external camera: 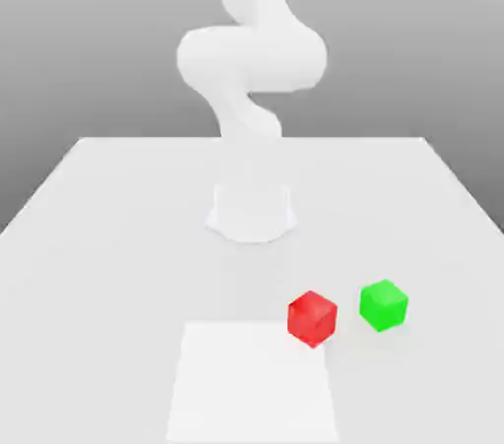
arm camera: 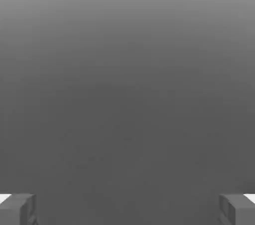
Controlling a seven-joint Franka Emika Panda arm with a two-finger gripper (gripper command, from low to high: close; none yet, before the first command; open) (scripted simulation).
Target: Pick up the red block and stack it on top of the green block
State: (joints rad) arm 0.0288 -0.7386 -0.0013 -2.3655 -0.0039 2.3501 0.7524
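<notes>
Nearest me sat the red block (external camera: 312,317), ungrasped beside the green block (external camera: 383,304); my gripper (arm camera: 127,209) gaped released, needing descent.

Red block (external camera: 312,317): saturated red, plain, no pattern; top face lighter, side faces darker.
Green block (external camera: 383,304): bright green, plain; same shading, lighter on top.
Table (external camera: 98,235): very pale grey, near white, unpatterned.
Rectangular patch (external camera: 254,383) on table: slightly brighter white than surrounding surface.
Arm (external camera: 251,58): white throughout, incl. base; soft grey shading only.
Backdrop: grey gradient, no texture.
Gripper (arm camera: 127,209), hand view: fingers (arm camera: 17,209) mid-grey w/ darker grey inner faces, white at outer corners.
</notes>
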